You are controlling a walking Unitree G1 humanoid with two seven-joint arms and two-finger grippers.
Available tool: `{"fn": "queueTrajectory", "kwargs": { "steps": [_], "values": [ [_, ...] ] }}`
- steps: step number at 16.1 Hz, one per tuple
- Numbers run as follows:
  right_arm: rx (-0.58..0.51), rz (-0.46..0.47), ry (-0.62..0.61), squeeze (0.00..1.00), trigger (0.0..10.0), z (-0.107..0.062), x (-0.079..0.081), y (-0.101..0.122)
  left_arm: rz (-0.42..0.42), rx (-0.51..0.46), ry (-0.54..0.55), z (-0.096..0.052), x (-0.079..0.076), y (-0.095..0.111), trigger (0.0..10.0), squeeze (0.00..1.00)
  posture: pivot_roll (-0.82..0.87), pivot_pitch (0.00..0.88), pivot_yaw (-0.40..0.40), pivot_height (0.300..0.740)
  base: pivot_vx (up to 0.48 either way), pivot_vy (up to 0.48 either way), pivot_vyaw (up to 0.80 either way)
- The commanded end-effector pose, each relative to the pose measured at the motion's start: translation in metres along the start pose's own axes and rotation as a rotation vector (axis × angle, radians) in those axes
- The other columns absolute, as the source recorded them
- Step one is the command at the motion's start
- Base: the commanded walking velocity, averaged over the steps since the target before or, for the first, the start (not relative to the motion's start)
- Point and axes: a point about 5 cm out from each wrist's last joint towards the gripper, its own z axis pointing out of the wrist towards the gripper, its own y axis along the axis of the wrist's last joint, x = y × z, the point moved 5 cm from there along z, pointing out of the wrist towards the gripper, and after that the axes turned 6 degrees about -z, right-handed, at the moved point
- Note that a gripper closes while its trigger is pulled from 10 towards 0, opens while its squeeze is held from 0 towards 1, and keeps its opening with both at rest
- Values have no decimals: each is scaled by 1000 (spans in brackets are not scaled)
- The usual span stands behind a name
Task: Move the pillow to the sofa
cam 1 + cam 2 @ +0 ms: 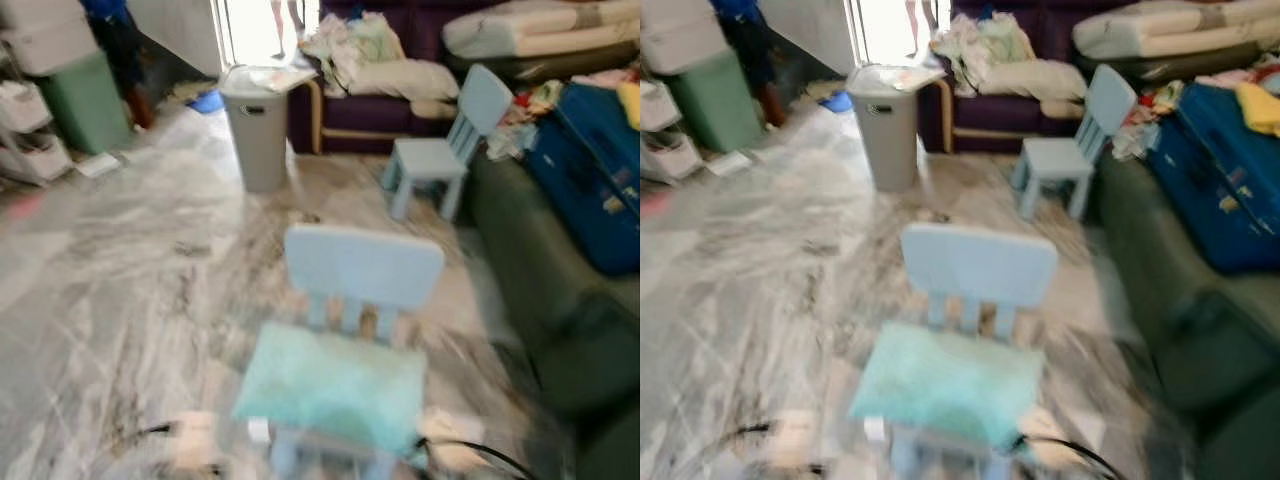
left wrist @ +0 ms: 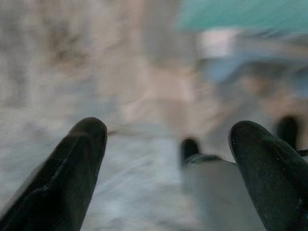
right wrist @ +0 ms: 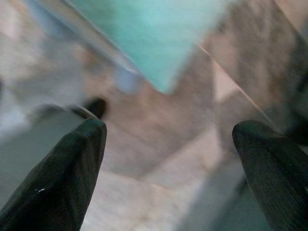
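Pillow (image 1: pixel 335 385) is seen lying flat on the seat of a small pale-blue chair (image 1: pixel 362 268) at the near centre of the marble floor (image 1: pixel 130 270), untouched. The destination is judged to be the dark green sofa (image 1: pixel 545 290) along the right, or the purple sofa (image 1: pixel 375 108) at the far side; both are heaped with things, a blue suitcase (image 1: pixel 590 185) on the one and bedding (image 1: pixel 395 75) on the other, so little free seat is left and a dropped pillow could slide off. A second pale-blue chair (image 1: pixel 445 145) and a grey bin (image 1: pixel 257 125) stand on the way to the far sofa and could be knocked while walking. The head views are blurred, so aim at the pillow may be poor. Cables (image 1: pixel 470 455) loop from the grippers beside the near chair and could be snagged. The left gripper (image 2: pixel 168 159) and the right gripper (image 3: pixel 168 163) are held low before the chair, fingers spread wide, nothing held.
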Motion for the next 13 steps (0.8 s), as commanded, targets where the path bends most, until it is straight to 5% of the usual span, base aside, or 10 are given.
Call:
{"fn": "queueTrajectory", "kwargs": {
  "steps": [1, 13],
  "values": [
    [-45, -2, 6, 0, 10000, 2, 6, 18, 1, -8, 52, 0, 21, 2, 10000, 0, 111, 0, -20, 740, 450, 0, 0],
    [-65, 56, -19, 0, 10000, 2, 3, 19, -37, -15, 46, 0, 19, 1, 10000, 0, 115, 0, -23, 740, 0, 0, 0]
  ]
}}
